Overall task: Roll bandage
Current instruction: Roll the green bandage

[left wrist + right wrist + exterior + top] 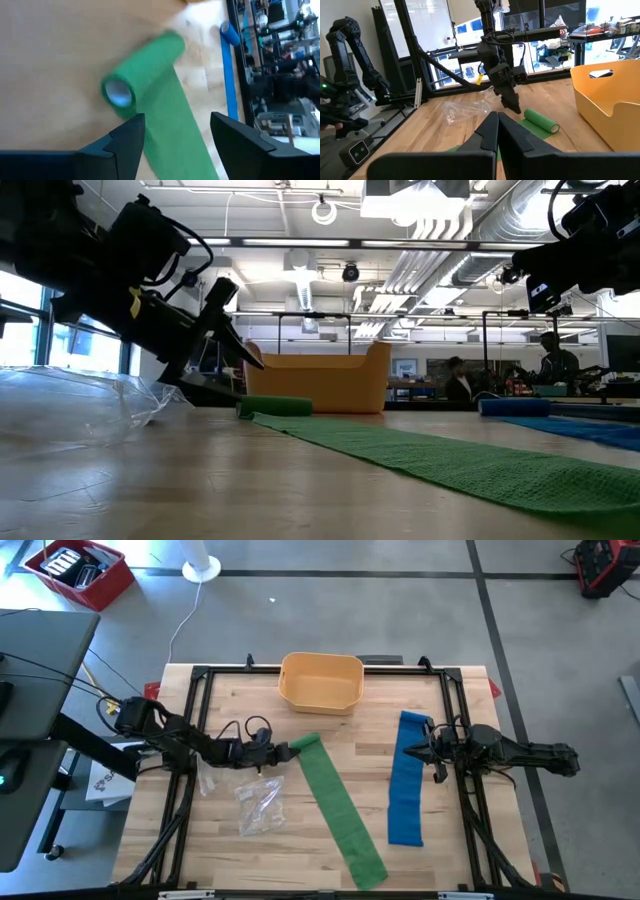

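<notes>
Barely a few turns wound on the green bandage (335,802) just ahead of my released left gripper (277,754); long strip remains, blue bandage (408,778) untouched beside my clenched right gripper (414,751).

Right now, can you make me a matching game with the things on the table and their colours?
Things:
1. bin
2. bandage by the left gripper
3. bandage by the right gripper
4. plastic bag

Colours:
a. blue
b. clear
c. yellow
d. green

Pairs: 1-c, 2-d, 3-a, 4-b
</notes>
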Available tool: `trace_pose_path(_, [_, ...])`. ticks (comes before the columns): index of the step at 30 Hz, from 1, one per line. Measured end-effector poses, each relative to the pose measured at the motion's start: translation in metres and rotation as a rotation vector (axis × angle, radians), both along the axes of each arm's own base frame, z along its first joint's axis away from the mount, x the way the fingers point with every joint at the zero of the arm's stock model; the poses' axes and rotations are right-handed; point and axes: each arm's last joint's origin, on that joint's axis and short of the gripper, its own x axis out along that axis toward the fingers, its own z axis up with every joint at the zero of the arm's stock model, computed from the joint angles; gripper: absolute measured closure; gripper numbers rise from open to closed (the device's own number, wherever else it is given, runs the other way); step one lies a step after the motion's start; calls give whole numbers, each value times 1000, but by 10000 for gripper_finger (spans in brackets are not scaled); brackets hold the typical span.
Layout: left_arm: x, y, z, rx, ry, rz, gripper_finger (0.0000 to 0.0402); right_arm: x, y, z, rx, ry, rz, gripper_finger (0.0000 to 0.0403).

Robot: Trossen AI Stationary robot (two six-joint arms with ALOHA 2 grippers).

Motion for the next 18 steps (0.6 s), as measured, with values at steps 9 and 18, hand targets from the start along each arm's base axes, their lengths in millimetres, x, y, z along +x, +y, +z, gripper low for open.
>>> trace_pose_path(9, [0, -1, -1, -14, 26, -89, 197, 0, 0, 0, 0, 0, 0, 403])
trace_pose_path(18, [-7, -1, 1, -9, 104, -71, 210, 0, 0, 0, 0, 0, 0, 403])
